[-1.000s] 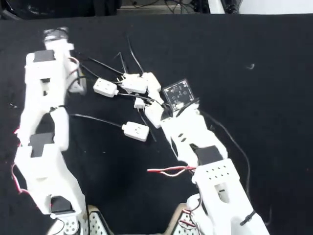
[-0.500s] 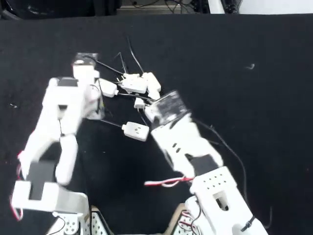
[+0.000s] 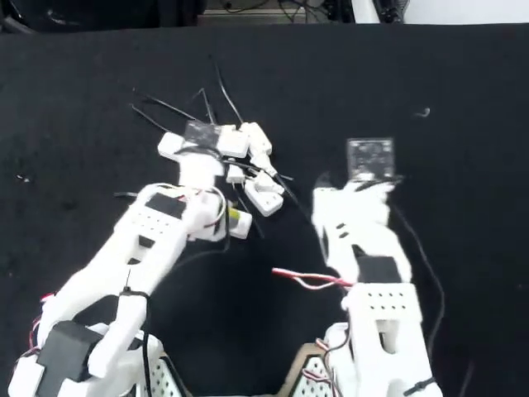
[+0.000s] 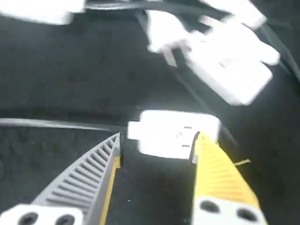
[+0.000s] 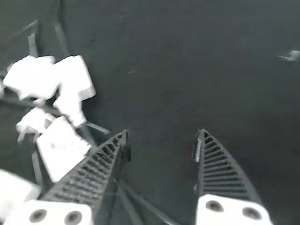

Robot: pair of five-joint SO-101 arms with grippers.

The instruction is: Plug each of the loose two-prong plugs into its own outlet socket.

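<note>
Barely begun, I'd say: the white plastic two-prong plugs and sockets on black cords [image 3: 240, 153] lie heaped at eleven o'clock from the middle of the black cloth table [image 3: 446, 74], no pair clearly mated. The left gripper [image 4: 157, 137] bends down at the heap's six o'clock, jaws spread either side of one white rectangular socket block [image 4: 180, 126], not closed on it. The right gripper [image 5: 162, 132] hangs at the heap's three o'clock, spread wide over bare cloth.

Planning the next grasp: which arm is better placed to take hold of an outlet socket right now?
Left. The left gripper is open with a white socket right at its fingertips. The right gripper is open too, but over bare black cloth, off to the side of the plug cluster.
</note>
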